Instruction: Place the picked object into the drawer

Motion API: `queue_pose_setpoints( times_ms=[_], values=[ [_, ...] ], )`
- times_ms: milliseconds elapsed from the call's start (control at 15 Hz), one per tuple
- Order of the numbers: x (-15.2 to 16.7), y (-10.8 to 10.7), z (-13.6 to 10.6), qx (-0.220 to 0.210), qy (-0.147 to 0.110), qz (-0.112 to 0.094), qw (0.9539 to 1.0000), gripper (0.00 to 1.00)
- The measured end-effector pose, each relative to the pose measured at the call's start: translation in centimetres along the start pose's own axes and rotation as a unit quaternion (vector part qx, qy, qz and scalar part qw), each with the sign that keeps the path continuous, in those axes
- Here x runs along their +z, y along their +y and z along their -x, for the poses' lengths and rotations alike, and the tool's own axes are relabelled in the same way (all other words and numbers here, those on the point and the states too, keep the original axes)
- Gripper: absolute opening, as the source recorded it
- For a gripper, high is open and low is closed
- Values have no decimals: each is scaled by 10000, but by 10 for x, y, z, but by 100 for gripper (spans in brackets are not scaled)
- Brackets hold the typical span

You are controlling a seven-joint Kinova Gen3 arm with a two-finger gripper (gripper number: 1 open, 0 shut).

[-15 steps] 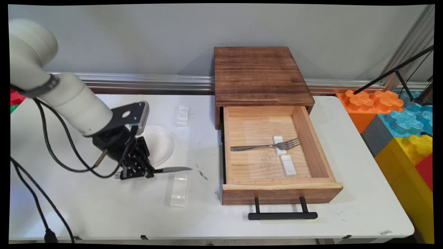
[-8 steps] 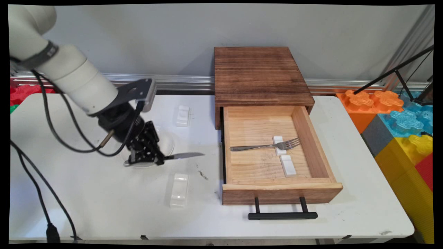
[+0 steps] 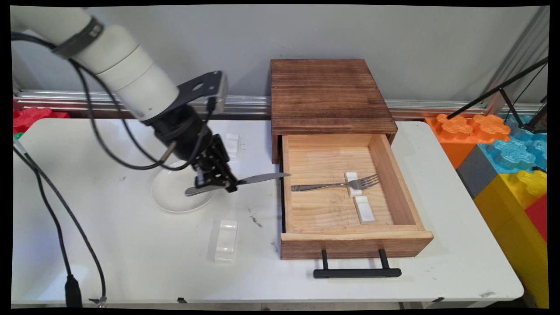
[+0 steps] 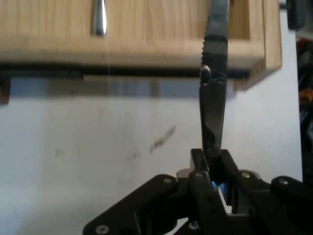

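The black two-finger tool (image 3: 217, 180) is clenched on a silver table knife (image 3: 245, 181), gripping it partway along so that the handle end sticks out to the picture's left and the blade to the right. The knife hangs in the air above the white tabletop (image 3: 131, 245), its long axis nearly level and running left to right, the tip pointing at the left wall of the open pale-wood drawer (image 3: 396, 183) and reaching just about over its edge. In the hand view the serrated blade of the knife (image 4: 215, 73) runs straight away from the tool (image 4: 211, 161) and crosses the drawer's wall (image 4: 146, 46). One round white plate (image 3: 170, 197) lies on the tabletop under the handle end. One silver fork (image 3: 332, 185) lies in the drawer, tines to the right, resting across one of two small white rests (image 3: 364, 209) there. Two more white rests lie on the tabletop: one (image 3: 232, 145) behind the tool, one (image 3: 226, 240) nearer the front. The dark wooden cabinet (image 3: 328, 94) houses the drawer, which has one black bar handle (image 3: 356, 272).
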Motion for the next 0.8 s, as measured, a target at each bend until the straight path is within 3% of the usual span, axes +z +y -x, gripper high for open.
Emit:
queue_pose_setpoints(
  times_ms=[800],
  values=[
    [29,-11,-101,-86,650,-72,9978,0]
  ],
)
